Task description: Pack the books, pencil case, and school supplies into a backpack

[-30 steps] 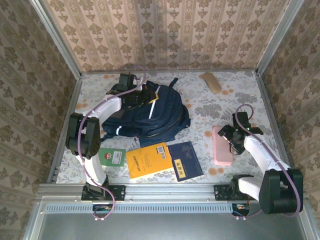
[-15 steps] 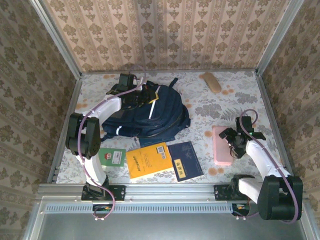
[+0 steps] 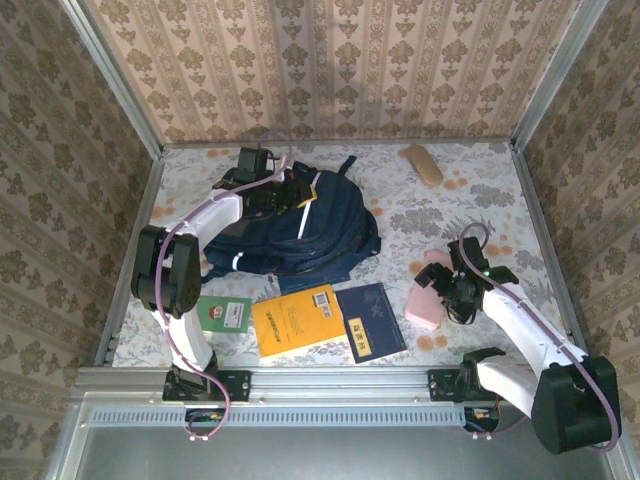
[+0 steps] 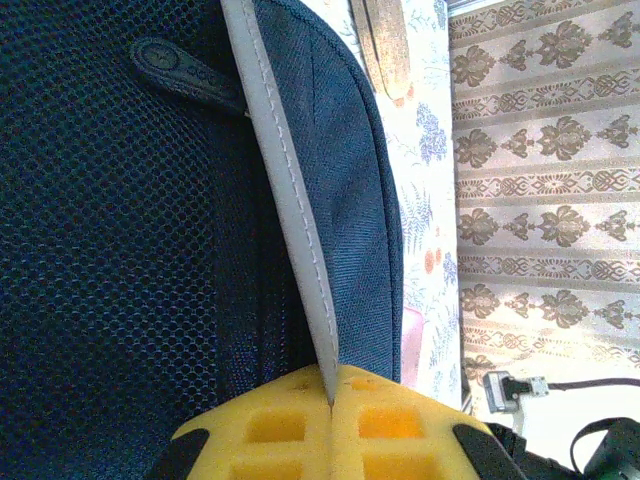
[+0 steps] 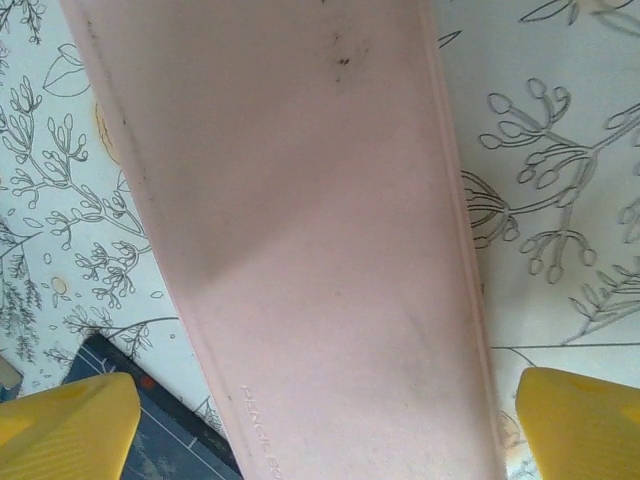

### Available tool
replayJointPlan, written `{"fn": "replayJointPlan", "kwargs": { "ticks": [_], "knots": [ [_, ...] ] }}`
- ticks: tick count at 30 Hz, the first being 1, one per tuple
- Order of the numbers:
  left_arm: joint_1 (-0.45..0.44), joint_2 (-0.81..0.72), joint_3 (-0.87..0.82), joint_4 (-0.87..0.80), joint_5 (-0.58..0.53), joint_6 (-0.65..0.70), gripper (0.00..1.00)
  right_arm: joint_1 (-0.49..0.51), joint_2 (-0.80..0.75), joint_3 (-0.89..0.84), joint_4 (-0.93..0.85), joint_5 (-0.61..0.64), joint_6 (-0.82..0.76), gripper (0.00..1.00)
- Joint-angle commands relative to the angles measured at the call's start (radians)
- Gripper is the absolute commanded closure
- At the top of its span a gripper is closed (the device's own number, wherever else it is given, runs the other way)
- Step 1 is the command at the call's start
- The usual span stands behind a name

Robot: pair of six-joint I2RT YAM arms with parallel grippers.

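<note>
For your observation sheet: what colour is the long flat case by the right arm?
The case is pale pink, clearest in the right wrist view.

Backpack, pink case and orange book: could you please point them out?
backpack (image 3: 330, 235), top view, navy front.
pink case (image 5: 300, 230), right wrist view, lid middle.
orange book (image 3: 295, 322), top view, cover centre.

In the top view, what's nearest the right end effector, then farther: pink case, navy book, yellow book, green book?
1. Flat pale pink case, at the right end effector.
2. Thin navy book, just left.
3. Orange-yellow book, farther left.
4. Small green-and-white book, leftmost.
</note>
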Motion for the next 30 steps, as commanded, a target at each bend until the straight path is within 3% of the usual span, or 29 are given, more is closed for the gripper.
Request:
{"fn": "replayJointPlan", "kwargs": {
  "ticks": [1, 8, 18, 30],
  "knots": [
    [0.005, -0.009, 0.022, 0.019, 0.029, 0.025, 1.0, 0.008, 0.03, 0.082, -0.119, 0.11, -0.058, 0.0],
    [0.001, -0.005, 0.023, 0.015, 0.03, 0.031, 1.0, 0.021, 0.208, 0.199, -0.195, 0.154, -0.058, 0.0],
    [-0.001, 0.001, 0.03, 0.007, 0.036, 0.036, 1.0, 0.092, 0.305, 0.239, -0.127, 0.105, -0.105, 0.0],
    [0.001, 0.004, 0.033, 0.002, 0.038, 0.037, 1.0, 0.117, 0.358, 0.252, -0.145, 0.162, -0.109, 0.0]
  ]
}}
